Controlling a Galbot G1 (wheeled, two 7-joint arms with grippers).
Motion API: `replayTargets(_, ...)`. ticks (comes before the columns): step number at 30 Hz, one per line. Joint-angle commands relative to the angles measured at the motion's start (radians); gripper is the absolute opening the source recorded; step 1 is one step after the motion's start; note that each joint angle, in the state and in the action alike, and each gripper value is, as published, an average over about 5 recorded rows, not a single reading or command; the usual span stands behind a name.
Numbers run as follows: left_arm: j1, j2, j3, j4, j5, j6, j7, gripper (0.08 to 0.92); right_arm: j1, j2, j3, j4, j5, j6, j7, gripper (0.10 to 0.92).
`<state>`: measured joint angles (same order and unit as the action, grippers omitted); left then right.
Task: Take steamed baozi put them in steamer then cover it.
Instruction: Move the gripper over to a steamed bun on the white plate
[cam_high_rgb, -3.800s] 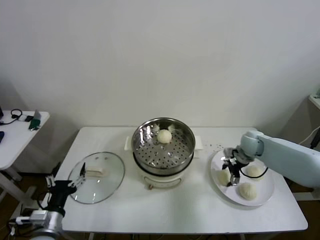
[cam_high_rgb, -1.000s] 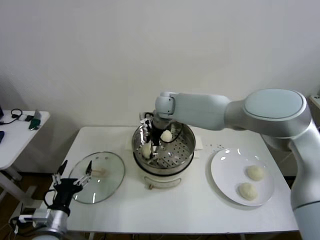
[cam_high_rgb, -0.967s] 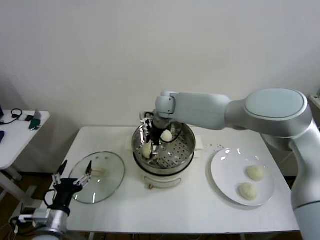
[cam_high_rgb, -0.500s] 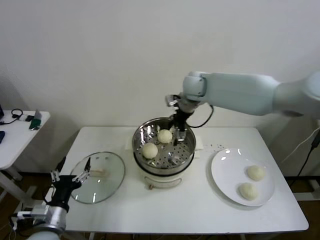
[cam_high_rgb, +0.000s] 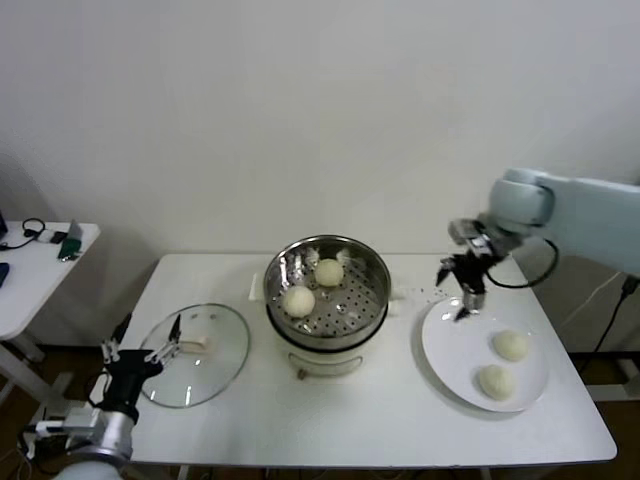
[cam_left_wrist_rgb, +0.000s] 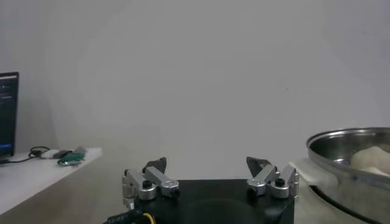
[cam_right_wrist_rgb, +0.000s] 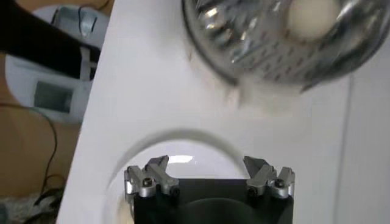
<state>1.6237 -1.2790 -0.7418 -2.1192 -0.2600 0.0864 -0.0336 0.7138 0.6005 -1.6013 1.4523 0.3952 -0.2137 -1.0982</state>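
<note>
While the right tool (cam_high_rgb: 462, 290) gapes, the head view alone shows the cover (cam_high_rgb: 193, 354).

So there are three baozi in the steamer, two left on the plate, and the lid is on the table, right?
Not quite: the steamer holds two baozi, as the head view shows. Two more remain on the plate, and the lid lies on the table.

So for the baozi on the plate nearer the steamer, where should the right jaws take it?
Come straight down with the right gripper, open above the plate, and close across the widest part of that baozi. It is a smooth dome, and the other baozi lies apart from it, so there is probably room for the fingers.
</note>
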Motion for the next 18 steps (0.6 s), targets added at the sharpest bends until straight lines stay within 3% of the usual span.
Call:
replayTargets(1,0.012,-0.015,-0.001,-0.007,0.025,0.006,0.001,0.823,-0.368,-0.246,0.216,-0.005,-0.274,0.059,-0.013,0.823)
replayTargets(18,0.015,-0.049,0.005,-0.006,0.066,0.005,-0.009,0.823,-0.631,-0.128,0.456,-0.147,-0.328,0.073,0.007,0.823)
